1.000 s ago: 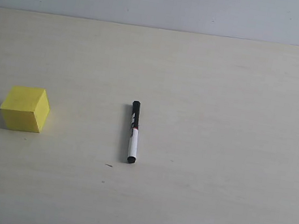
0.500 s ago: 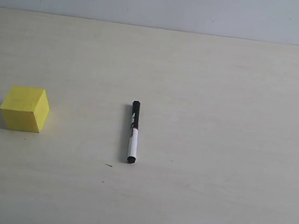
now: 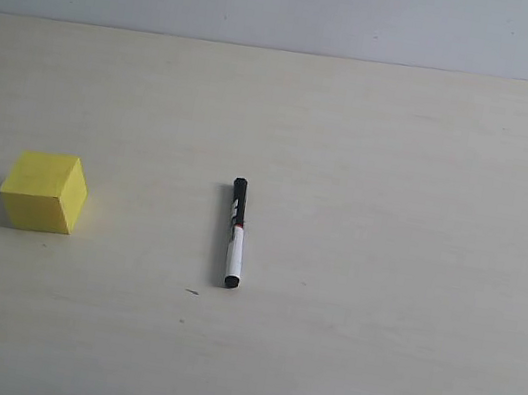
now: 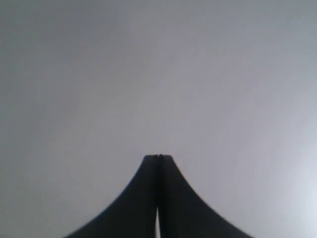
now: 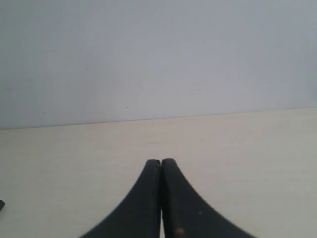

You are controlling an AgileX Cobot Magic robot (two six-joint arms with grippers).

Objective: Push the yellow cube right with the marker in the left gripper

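1. Nothing has moved since the earlier frames: the marker [image 3: 236, 233] and the yellow cube [image 3: 43, 191] lie where they were, and no arm shows in the exterior view.
2. The marker lies flat on the bench [image 3: 382, 278], well apart from the cube, which sits on its left in that view.
3. The left pincer [image 4: 158, 157] is closed on nothing and faces a blank grey surface. The right pincer [image 5: 161, 161] is likewise closed and empty.
4. Likely risks: the slim marker, not yet picked up, could roll away from an off-centre grasp. A loose hold could let it swivel against the cube. An off-centre push would spin the cube rather than slide it.
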